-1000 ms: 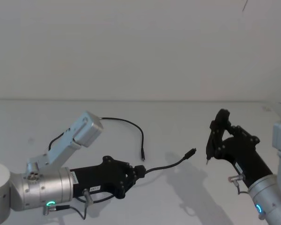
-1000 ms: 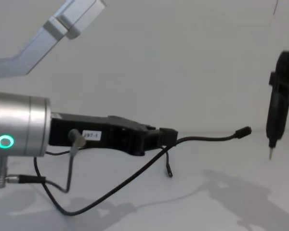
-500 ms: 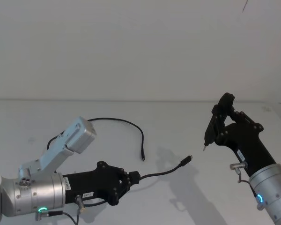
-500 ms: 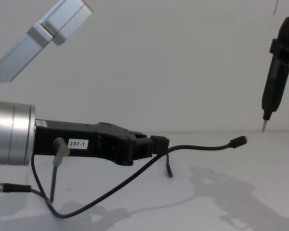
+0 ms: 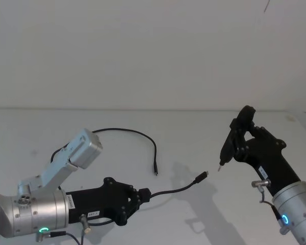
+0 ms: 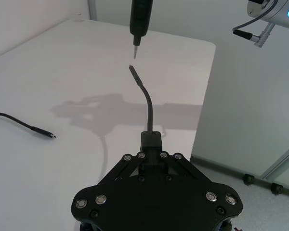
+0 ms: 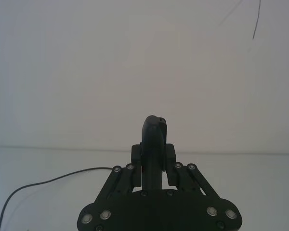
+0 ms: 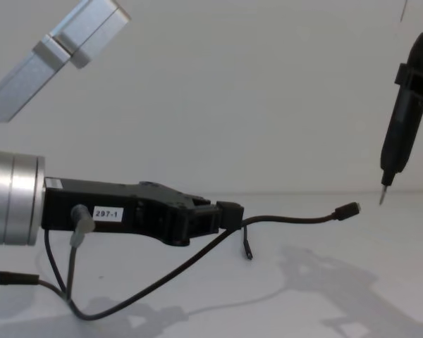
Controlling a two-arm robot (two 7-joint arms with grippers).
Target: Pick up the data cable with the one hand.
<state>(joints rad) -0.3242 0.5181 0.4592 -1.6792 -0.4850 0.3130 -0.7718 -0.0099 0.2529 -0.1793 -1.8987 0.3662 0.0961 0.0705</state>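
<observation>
**Data cable held off table by L gripper**

I see the left gripper low at front-left of the table, jaws closed on the data cable near one plug end. In chest view the gripper body carries a white "297-1" label.

From the fingertips the held end runs fwd and up, clear of the table, ending in a small plug in mid-air. In left wrist view that plug sits just below, not touching, the metal tip of the tool opposite. Another stretch lies on the table further back, curving to a plug end. A third run droops below the gripper toward the table surface, per chest view.

Right gripper is raised at right, jaws clamped on a slim black pointed tool, tip angled down toward the cable's free plug.
</observation>
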